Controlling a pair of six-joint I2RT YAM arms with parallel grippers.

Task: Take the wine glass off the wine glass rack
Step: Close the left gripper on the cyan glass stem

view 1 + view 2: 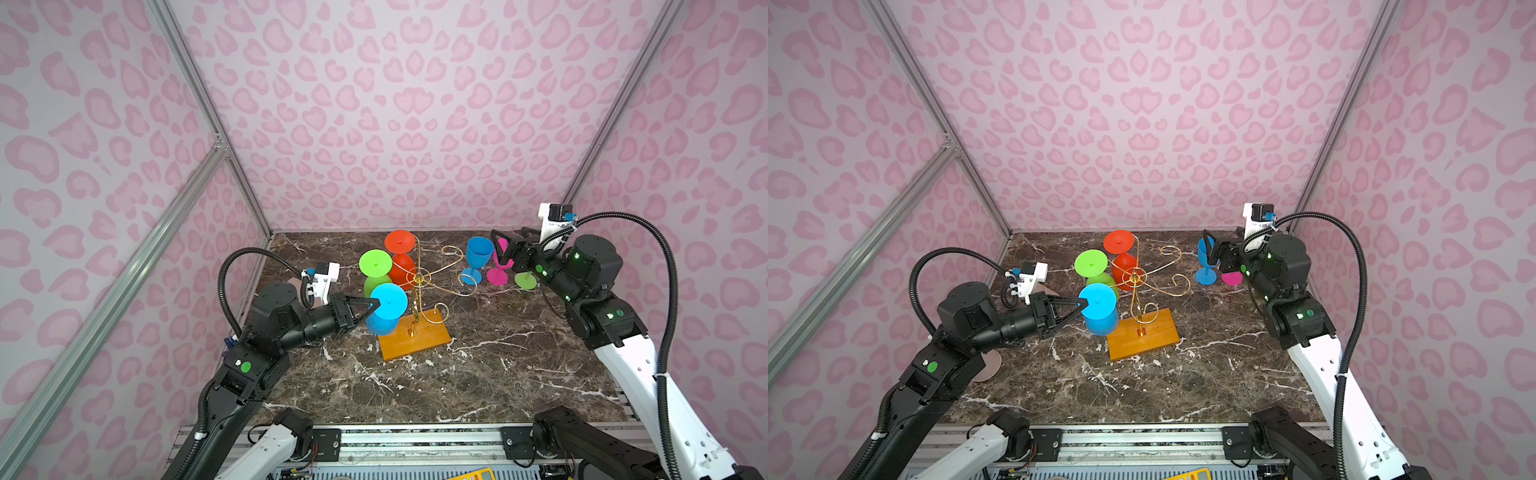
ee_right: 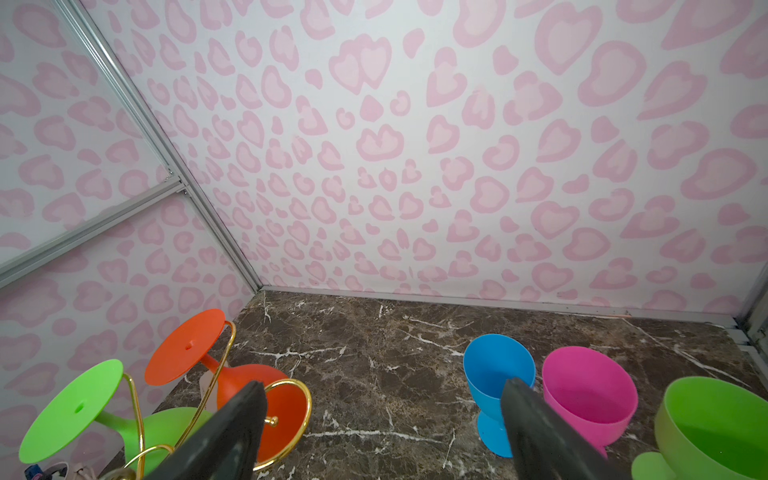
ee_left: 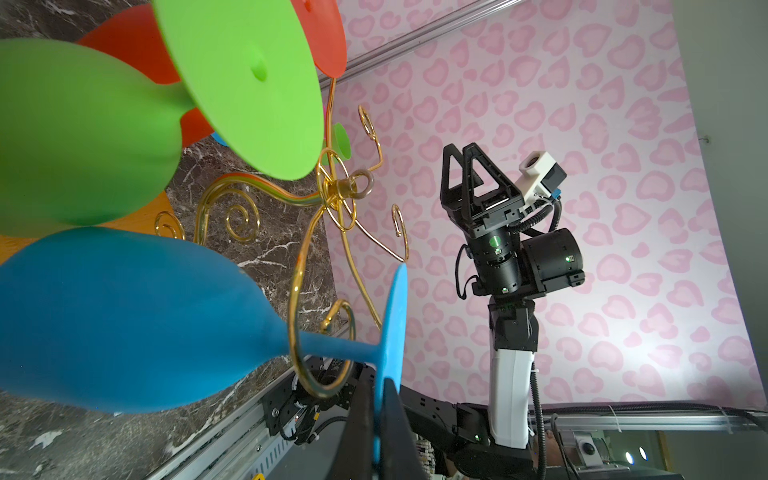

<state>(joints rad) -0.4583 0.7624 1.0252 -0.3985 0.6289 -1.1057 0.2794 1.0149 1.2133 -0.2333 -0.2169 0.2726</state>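
Observation:
The wine glass rack [image 1: 420,277] [image 1: 1135,276], gold wire on an orange wooden base [image 1: 415,338], stands mid-table. A blue wine glass [image 1: 388,301] [image 1: 1097,301] [image 3: 124,320] hangs upside down from its near-left arm, its stem inside a gold loop. My left gripper [image 1: 376,305] [image 1: 1084,303] [image 3: 379,380] is shut on the edge of that glass's round foot. A green wine glass [image 1: 375,262] and a red wine glass [image 1: 400,242] also hang on the rack. My right gripper [image 1: 500,249] [image 1: 1210,249] [image 2: 384,386] is open and holds nothing, at the back right.
Upright on the table at the back right stand a blue glass [image 1: 478,253] [image 2: 496,374], a pink glass [image 1: 497,274] [image 2: 590,386] and a green glass [image 1: 525,280] [image 2: 715,419], close to my right gripper. A pale disc [image 1: 988,365] lies under my left arm. Pink walls enclose the table.

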